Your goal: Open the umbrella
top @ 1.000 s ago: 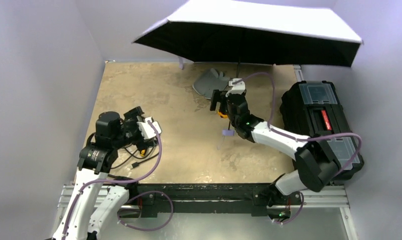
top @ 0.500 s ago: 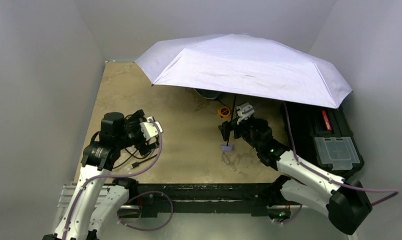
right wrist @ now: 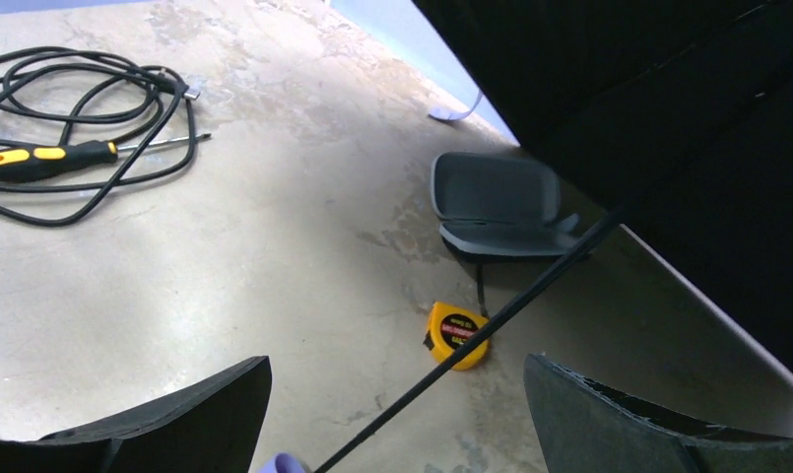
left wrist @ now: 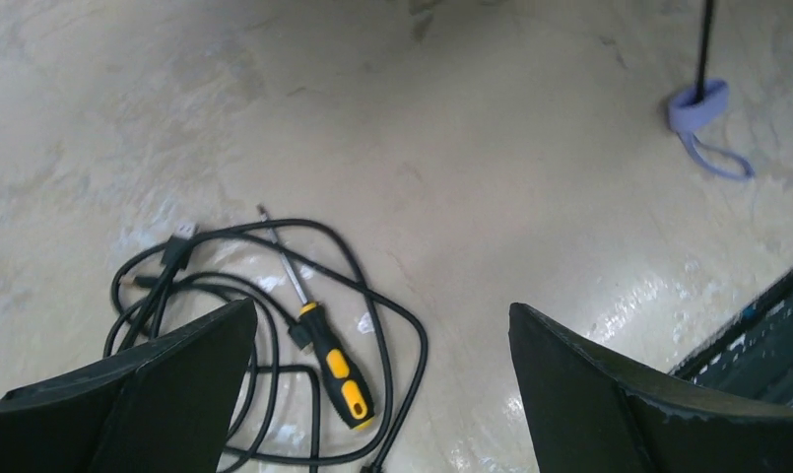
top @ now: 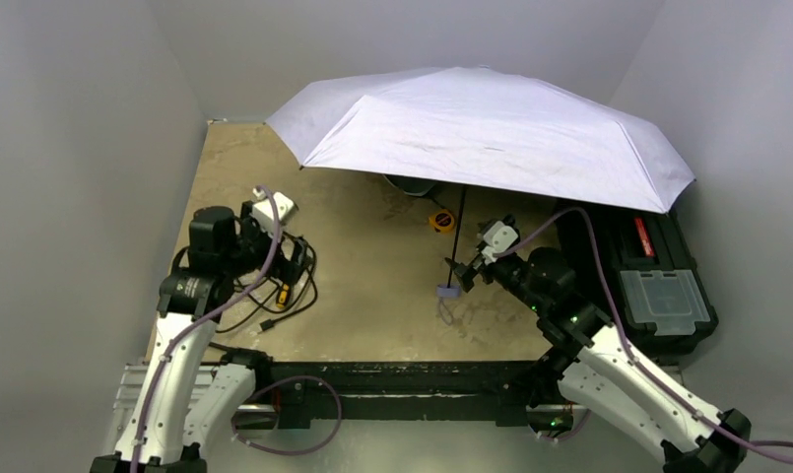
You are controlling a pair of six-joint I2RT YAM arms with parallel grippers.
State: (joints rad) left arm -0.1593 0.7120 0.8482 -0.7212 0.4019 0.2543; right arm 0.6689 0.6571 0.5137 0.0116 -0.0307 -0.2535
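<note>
The umbrella stands open: its pale lavender canopy (top: 481, 133) spreads over the far right of the table. The thin black shaft (top: 458, 232) runs down to the small lavender handle (top: 448, 291), which rests on the table. My right gripper (top: 464, 273) is open just right of the handle. In the right wrist view the shaft (right wrist: 491, 320) crosses between the wide-apart fingers of this gripper (right wrist: 397, 370), held by neither, under the canopy's black inside (right wrist: 668, 118). My left gripper (top: 296, 258) is open over the cable, far from the handle (left wrist: 697, 103).
A coiled black cable (left wrist: 225, 296) and a yellow-and-black screwdriver (left wrist: 333, 365) lie under the left gripper (left wrist: 382, 315). A yellow tape measure (right wrist: 458, 333) and a grey case (right wrist: 495, 202) sit below the canopy. A black toolbox (top: 648, 276) stands at the right edge, partly under the canopy.
The canopy has tipped down from a raised tilt to show its lavender top. My right gripper opened off the shaft and drew back toward the near edge. The left arm shifted slightly.
</note>
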